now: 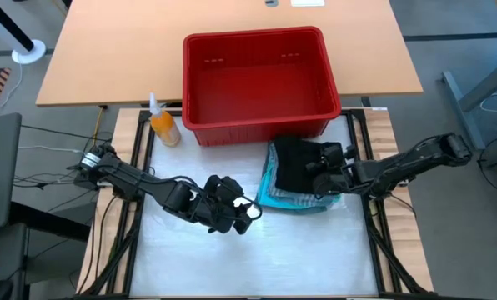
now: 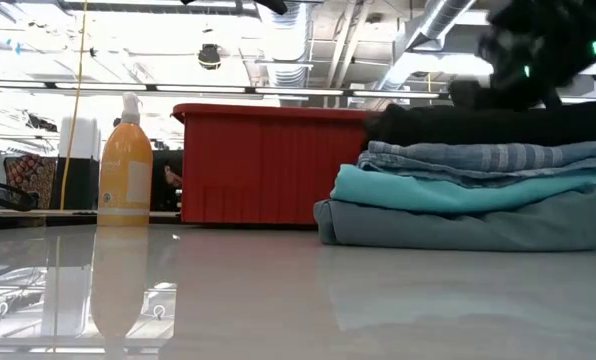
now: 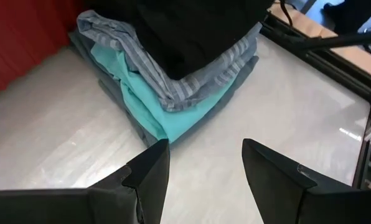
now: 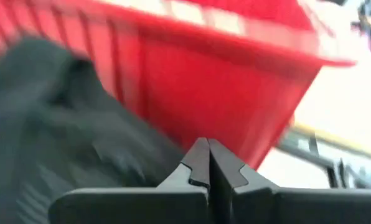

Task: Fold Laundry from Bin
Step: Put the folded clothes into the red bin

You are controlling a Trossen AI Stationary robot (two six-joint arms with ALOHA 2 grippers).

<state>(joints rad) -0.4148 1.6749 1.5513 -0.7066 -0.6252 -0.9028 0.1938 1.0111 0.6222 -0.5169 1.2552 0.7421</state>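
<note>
I see two dark, matte, jointed arms, each ending in a black two-finger end effector: left (image 1: 247, 215), right (image 1: 313, 169). The left fingers (image 3: 149, 174) are broad, angular black wedges. Thin cables trail from the left arm's base.

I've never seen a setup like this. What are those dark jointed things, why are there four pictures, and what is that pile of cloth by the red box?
The dark jointed things are two robot arms, each ending in a two-fingered hand. One picture looks down from above, one looks level across the table, and two come from cameras on the arms' wrists. On the table stands an empty red bin, an orange bottle beside it, and a stack of folded laundry: grey-green at the bottom, then turquoise, then a striped shirt, with a black garment on top. The left hand is open, holds nothing and points at the stack. The right hand is shut, at the black garment; it seems to grip nothing.
</note>
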